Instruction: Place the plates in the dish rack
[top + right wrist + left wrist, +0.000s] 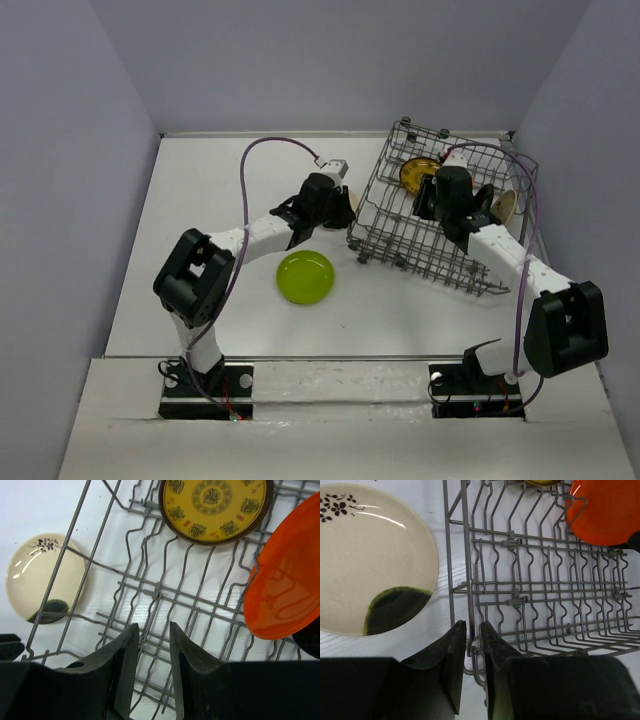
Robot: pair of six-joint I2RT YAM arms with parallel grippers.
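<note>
Top external: lime green plate (305,277) flat on the table (200,250), nearest the bases, on the left arm's side. Left gripper (472,630) is a narrow slit apart with the dish rack (512,543) corner wire in it; whether pinched, we cannot tell. Cream plate (365,565) lies flat just outside the rack, left of those fingers, so the left arm is nearer; we judge the rack wall stands between. Right gripper (150,630) is slightly parted and empty over the tines. Beyond it, brown-rimmed yellow plate (215,505) and orange plate (285,595) are inside.
</note>
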